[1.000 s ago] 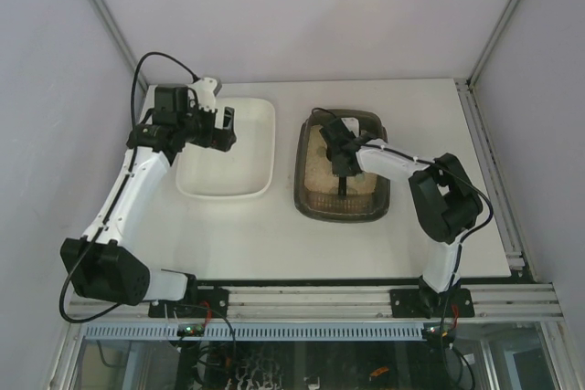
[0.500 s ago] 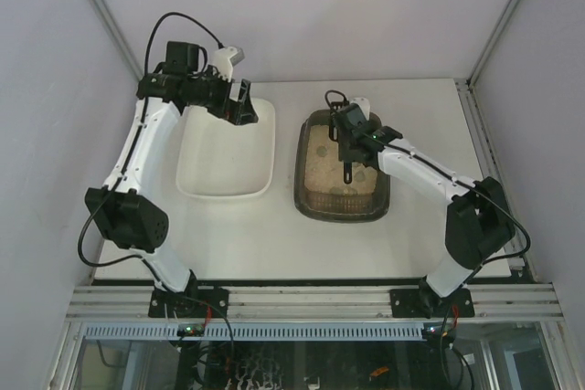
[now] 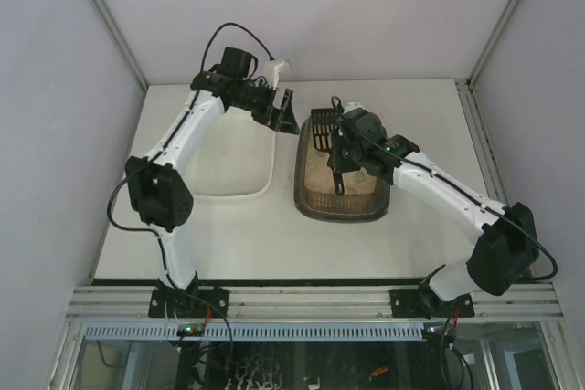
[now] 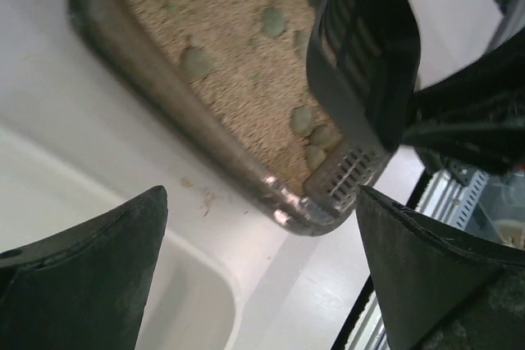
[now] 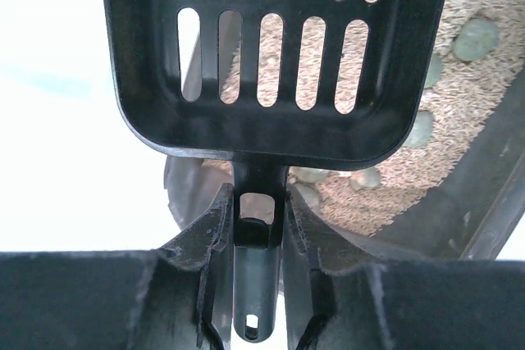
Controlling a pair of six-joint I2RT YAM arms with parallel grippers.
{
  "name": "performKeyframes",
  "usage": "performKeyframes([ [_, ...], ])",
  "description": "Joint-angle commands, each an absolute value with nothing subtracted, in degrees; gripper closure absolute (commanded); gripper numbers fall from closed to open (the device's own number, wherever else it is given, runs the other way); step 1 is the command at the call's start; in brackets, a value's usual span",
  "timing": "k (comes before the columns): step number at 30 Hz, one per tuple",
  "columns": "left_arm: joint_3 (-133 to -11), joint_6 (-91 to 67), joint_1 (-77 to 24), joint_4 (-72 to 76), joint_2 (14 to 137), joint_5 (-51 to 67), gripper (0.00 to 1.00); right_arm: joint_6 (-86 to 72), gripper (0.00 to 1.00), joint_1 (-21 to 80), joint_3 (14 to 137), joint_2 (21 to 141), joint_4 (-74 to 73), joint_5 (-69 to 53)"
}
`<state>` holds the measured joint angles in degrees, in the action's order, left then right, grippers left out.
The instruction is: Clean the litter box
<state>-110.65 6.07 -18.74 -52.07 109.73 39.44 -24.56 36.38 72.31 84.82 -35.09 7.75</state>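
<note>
The litter box (image 3: 344,211) is a dark tray of beige litter with several grey-green clumps (image 4: 196,61). It also shows in the left wrist view (image 4: 156,88) and the right wrist view (image 5: 492,194). My right gripper (image 3: 336,154) (image 5: 258,219) is shut on the handle of the black slotted scoop (image 3: 321,130) (image 5: 279,47). It holds the scoop above the box's far left corner, and no clump shows in the scoop. My left gripper (image 3: 285,116) (image 4: 262,235) is open and empty, hovering between the box and the white tray (image 3: 228,166).
The white tray's rim (image 4: 193,284) lies just left of the litter box. A few litter crumbs (image 4: 201,197) lie on the table between them. Metal posts (image 3: 498,29) and side walls frame the table.
My left arm has swung right, from the white tray's far edge to the gap beside the litter box. My right gripper has raised the scoop out of the litter toward the far left corner.
</note>
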Motion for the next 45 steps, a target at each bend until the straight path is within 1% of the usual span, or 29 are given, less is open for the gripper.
performKeyframes([
  [1,-117.90,4.40,-20.97,-51.33,113.21,46.74,0.00,-23.64,1.00,37.72,71.54,81.04,-33.04,3.16],
  [4,-119.68,4.39,-21.76,-52.29,114.65,47.60,0.00,-23.16,1.00,38.85,71.41,81.24,-33.91,2.76],
  [9,-119.36,3.79,-22.49,-51.43,114.96,48.23,0.00,-22.11,1.00,41.39,71.45,82.19,-32.88,2.29],
  [18,-119.43,3.26,-23.71,-51.36,115.81,50.33,0.00,-21.51,1.00,43.00,71.46,82.64,-31.60,1.38],
  [19,-119.45,3.19,-23.73,-51.45,116.05,50.72,0.02,-21.36,1.00,43.20,71.46,82.62,-31.53,1.48],
  [22,-119.45,3.24,-23.90,-52.21,116.74,52.54,0.17,-21.20,1.00,43.33,71.46,82.38,-31.33,2.11],
  [23,-119.43,3.40,-23.98,-52.76,116.96,53.01,0.28,-21.11,1.00,43.33,71.46,82.31,-31.35,2.31],
  [25,-119.45,4.49,-24.29,-54.63,117.26,53.75,0.44,-20.94,1.00,43.33,71.46,82.22,-31.38,2.49],
  [27,-119.38,6.82,-24.59,-57.32,117.35,54.19,0.64,-20.84,1.00,43.41,71.46,82.15,-31.22,1.89],
  [28,-119.29,7.65,-24.73,-58.13,117.45,54.06,0.84,-20.76,1.00,43.48,71.46,82.02,-31.02,1.52],
  [29,-119.15,8.13,-24.77,-58.80,117.44,53.66,0.97,-20.72,1.00,43.58,71.46,81.94,-30.88,1.00],
  [30,-118.98,8.53,-24.78,-59.34,117.46,53.78,0.99,-20.58,0.99,43.72,71.46,81.80,-30.78,0.28],
  [31,-118.86,9.45,-24.78,-60.27,117.46,54.39,1.00,-20.75,0.86,43.69,71.41,81.65,-31.02,-0.37],
  [32,-118.73,10.35,-24.79,-61.09,117.32,55.02,1.00,-20.86,0.70,43.68,71.14,81.24,-30.96,-1.29],
  [33,-118.48,11.16,-24.79,-61.61,116.96,55.58,1.00,-20.98,0.57,43.49,70.88,80.63,-30.76,-2.46],
  [34,-118.18,12.03,-24.79,-62.19,116.37,56.09,1.00,-21.23,0.41,43.24,69.66,79.80,-30.37,-3.99],
  [35,-117.68,13.03,-24.72,-62.31,115.79,56.32,1.00,-21.64,0.29,42.87,68.28,78.40,-29.47,-5.72],
  [36,-117.09,13.70,-24.70,-62.36,115.10,56.58,1.00,-22.14,0.28,42.25,66.94,77.00,-28.56,-7.66],
  [39,-114.68,13.36,-24.25,-60.17,113.12,58.54,1.00,-24.56,0.27,38.49,59.45,71.82,-23.50,-16.18],
  [43,-112.77,9.15,-23.66,-54.97,111.64,61.19,1.00,-31.73,0.28,29.32,47.42,64.97,-10.73,-31.73],
  [45,-110.69,6.58,-23.64,-50.93,110.44,61.82,1.00,-33.99,0.29,27.53,44.34,62.90,-6.55,-34.22],
])
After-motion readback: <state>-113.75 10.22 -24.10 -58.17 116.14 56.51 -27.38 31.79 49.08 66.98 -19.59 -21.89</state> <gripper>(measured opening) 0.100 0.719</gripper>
